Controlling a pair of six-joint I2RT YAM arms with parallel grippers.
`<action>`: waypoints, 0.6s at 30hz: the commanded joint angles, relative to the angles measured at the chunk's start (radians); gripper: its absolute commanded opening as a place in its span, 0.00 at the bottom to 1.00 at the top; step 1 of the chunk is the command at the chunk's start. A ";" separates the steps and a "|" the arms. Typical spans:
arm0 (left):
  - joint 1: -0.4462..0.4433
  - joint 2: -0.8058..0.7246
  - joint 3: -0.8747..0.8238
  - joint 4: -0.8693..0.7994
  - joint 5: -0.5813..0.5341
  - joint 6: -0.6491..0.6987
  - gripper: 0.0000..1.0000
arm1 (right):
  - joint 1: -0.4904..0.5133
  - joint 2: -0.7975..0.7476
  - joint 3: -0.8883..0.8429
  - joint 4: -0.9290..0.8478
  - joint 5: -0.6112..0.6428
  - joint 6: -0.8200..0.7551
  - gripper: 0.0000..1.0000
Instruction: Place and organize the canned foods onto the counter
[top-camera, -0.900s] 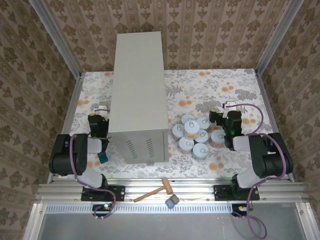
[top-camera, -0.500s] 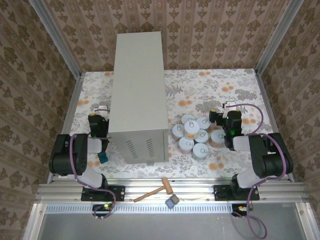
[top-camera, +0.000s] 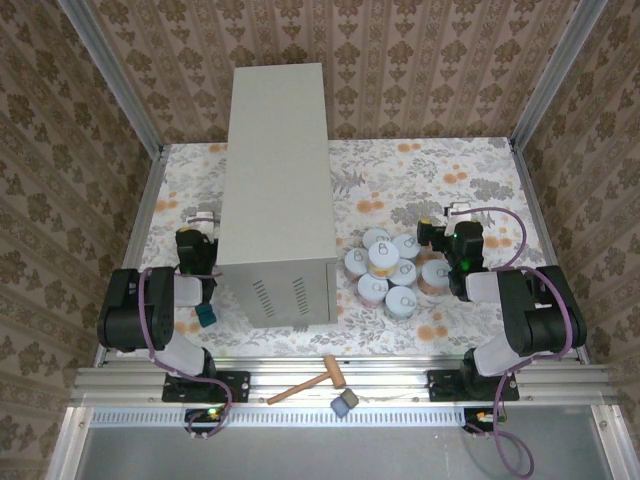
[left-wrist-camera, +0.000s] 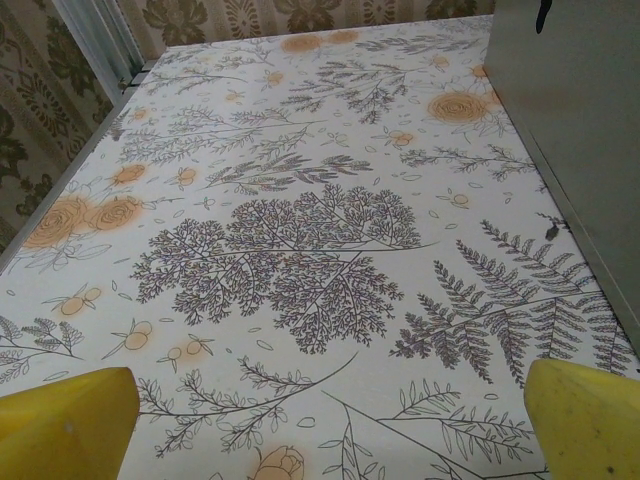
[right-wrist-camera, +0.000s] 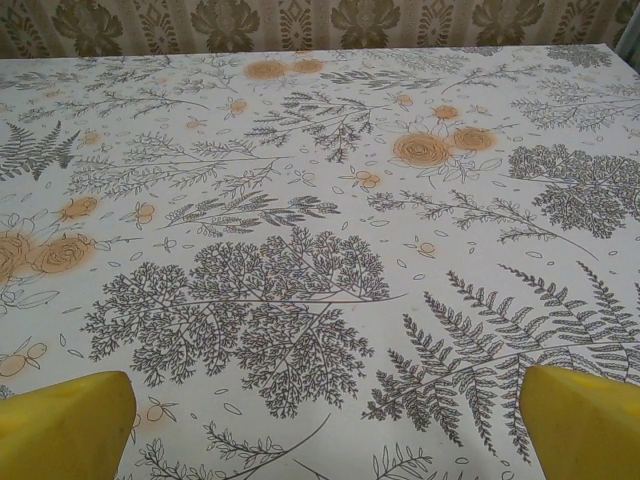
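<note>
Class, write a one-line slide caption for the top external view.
Canned foods cluster on the floral floor right of the tall counter, none yet on top; a wooden mallet lies at the near edge.

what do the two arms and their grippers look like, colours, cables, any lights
The left arm and the right arm are each built from chunky black joint housings with pale grey links between them. Purple cables loop along both, and the right arm carries a small green light. The left gripper and the right gripper each have two blunt yellow fingers.

Overhead looking down, left wrist low beside counter (left-wrist-camera: 572, 125)
</note>
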 joint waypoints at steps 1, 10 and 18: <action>0.004 -0.004 0.024 -0.002 0.024 0.018 1.00 | 0.000 0.006 0.000 0.026 -0.006 -0.009 1.00; -0.020 -0.142 0.148 -0.325 -0.326 -0.077 1.00 | -0.001 0.006 0.001 0.024 -0.011 -0.008 1.00; -0.015 -0.185 0.578 -1.105 -0.679 -0.337 1.00 | -0.005 0.006 0.001 0.022 -0.017 -0.006 1.00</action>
